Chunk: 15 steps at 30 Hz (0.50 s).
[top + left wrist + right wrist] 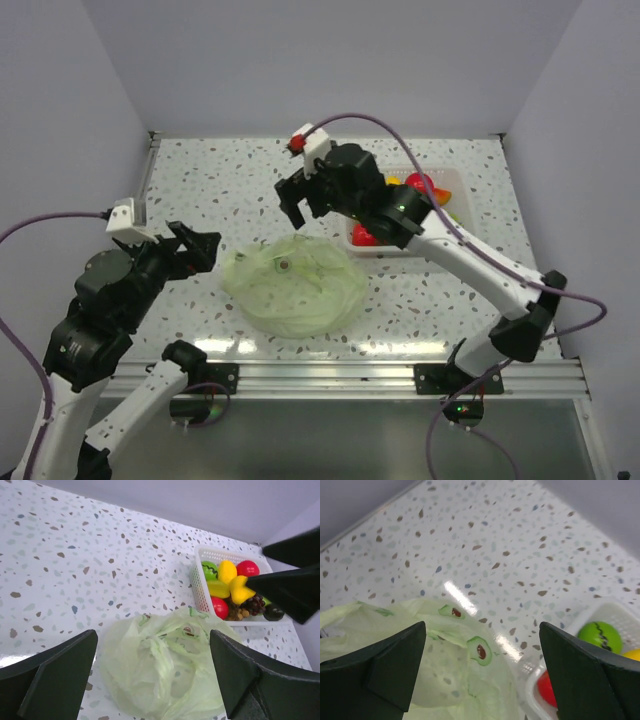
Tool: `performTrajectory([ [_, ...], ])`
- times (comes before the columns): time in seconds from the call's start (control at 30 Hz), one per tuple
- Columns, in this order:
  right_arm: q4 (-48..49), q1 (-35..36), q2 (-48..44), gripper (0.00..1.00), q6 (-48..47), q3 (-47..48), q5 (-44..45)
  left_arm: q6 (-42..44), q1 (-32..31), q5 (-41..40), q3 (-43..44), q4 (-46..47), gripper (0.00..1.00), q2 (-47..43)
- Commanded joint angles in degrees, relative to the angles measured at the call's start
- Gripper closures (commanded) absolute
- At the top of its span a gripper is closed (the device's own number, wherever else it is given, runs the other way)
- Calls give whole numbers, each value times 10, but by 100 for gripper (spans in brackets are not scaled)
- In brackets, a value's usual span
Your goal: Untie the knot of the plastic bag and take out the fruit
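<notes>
Plastic bag (295, 288) flat, long axis left-right, left tool (197, 250), right tool (297, 212) both gaping, empty

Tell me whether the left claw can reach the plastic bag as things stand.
Probably yes. The left claw stands open beside the plastic bag, flat on the table, nothing between them; the right claw hangs over its far edge.

Fruit (236, 589) in basket (199, 587), right of bag (160, 670)
</notes>
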Motion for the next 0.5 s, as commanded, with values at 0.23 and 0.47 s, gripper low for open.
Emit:
performTrajectory([
  [0.23,-102,1,-340,1,77,-191,355,-22,-2,-172,59,-71,0,-94],
  [0.47,-160,1,-602,1,137,-315,468,-10,-2,-247,57,-104,0,-154],
])
